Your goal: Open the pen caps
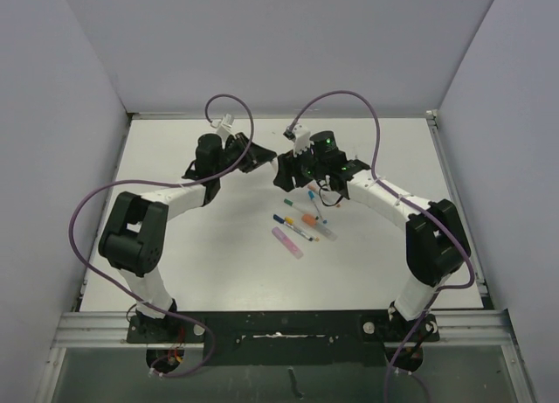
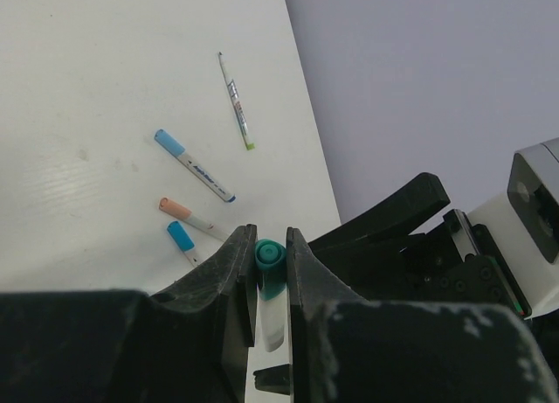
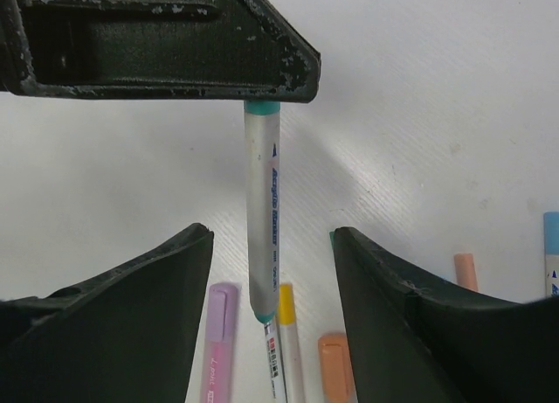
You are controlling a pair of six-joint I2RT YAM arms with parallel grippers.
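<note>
I see a teal pen cap (image 2: pixel 271 254), black fingers (image 2: pixel 229 276), a pale pen body (image 3: pixel 262 202) with blue lettering, a lilac pen (image 3: pixel 218 346), and a white tabletop (image 2: pixel 79 88).

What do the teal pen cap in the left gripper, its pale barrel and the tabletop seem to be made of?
Teal cap: smooth moulded plastic, going by its soft sheen. Barrel: pale glossy plastic with printed lettering. Tabletop: white, matte and finely ribbed, perhaps corrugated plastic board, though that is not certain.
</note>
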